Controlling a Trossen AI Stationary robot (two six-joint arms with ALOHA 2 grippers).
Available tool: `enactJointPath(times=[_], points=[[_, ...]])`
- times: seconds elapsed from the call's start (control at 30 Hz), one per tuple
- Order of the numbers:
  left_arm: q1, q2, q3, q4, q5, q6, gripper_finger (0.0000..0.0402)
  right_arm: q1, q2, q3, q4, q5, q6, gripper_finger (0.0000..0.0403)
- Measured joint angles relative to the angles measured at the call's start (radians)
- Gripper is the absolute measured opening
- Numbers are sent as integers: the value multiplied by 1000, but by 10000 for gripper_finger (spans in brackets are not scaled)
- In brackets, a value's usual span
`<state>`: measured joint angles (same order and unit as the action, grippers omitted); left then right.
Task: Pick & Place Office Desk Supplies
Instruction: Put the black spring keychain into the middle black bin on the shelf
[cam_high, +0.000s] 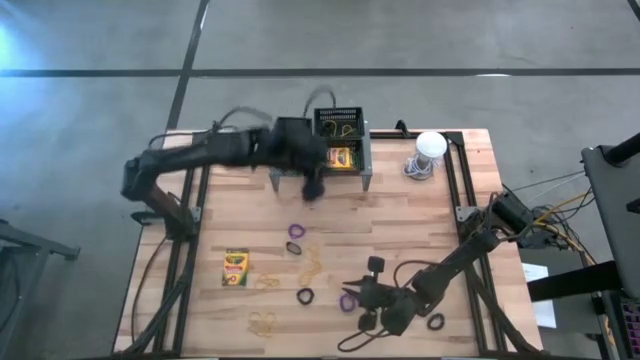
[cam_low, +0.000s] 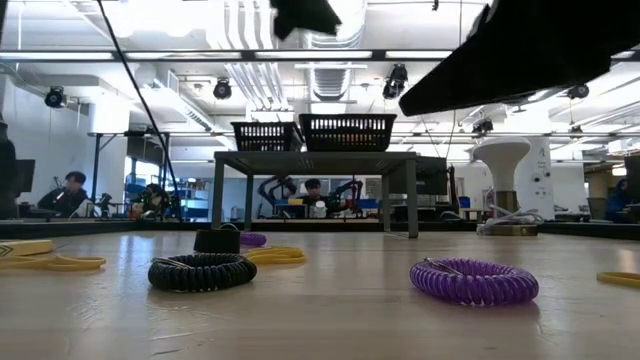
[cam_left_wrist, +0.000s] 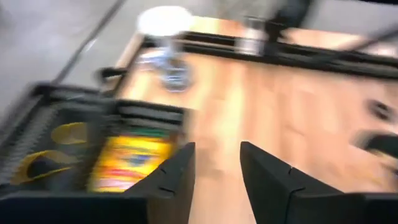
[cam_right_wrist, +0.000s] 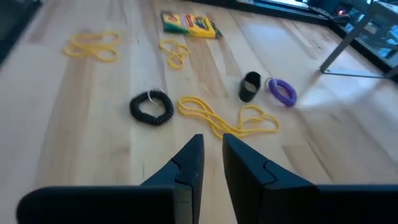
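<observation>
My left gripper (cam_high: 313, 185) hovers open and holding nothing just on the near side of the grey rack (cam_high: 340, 135); in its wrist view the fingers (cam_left_wrist: 214, 168) stand apart over bare wood. One crayon box (cam_left_wrist: 127, 162) lies in the rack's lower basket (cam_high: 342, 157). A second crayon box (cam_high: 236, 267) lies flat on the table's left part. My right gripper (cam_high: 365, 295) hangs low over the near middle, fingers (cam_right_wrist: 212, 155) a narrow gap apart, touching nothing. A purple coil band (cam_low: 473, 282) and a black coil band (cam_low: 202, 272) lie near it, among yellow rubber bands (cam_right_wrist: 227, 121).
A white-domed object (cam_high: 430, 148) stands at the far right, beside the rack. More bands lie scattered: purple (cam_high: 296, 231), black (cam_high: 295, 246), black (cam_high: 436, 321), rubber bands (cam_high: 265, 320). Black frame rails (cam_high: 455, 190) run along both table sides. Bare wood lies right of centre.
</observation>
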<state>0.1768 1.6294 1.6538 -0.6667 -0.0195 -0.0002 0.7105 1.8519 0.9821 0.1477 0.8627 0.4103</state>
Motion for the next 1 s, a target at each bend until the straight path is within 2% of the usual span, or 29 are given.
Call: enactJointPath(times=[0.13, 0.27, 0.37, 0.47, 0.67, 0.8, 1.0], points=[[-212, -60, -89, 26, -84, -11, 122, 17, -26, -59, 126, -10, -22, 51], [-422, -85, -202, 94, -263, -53, 122, 40, -77, -94, 176, -90, -26, 51], [-557, -87, -298, 186, -411, -94, 122, 53, -136, -111, 173, -254, -25, 52], [-656, -90, -404, 321, -507, -183, 122, 61, -201, -119, 173, -439, -14, 52], [-749, -90, -584, 544, -538, -378, 122, 64, -318, -121, 36, -774, 145, 52], [-768, -90, -681, 652, -540, -465, 122, 64, -371, -121, -160, -876, 338, 53], [-767, -90, -752, 675, -559, -563, 122, 69, -407, -122, -471, -1021, 552, 80]])
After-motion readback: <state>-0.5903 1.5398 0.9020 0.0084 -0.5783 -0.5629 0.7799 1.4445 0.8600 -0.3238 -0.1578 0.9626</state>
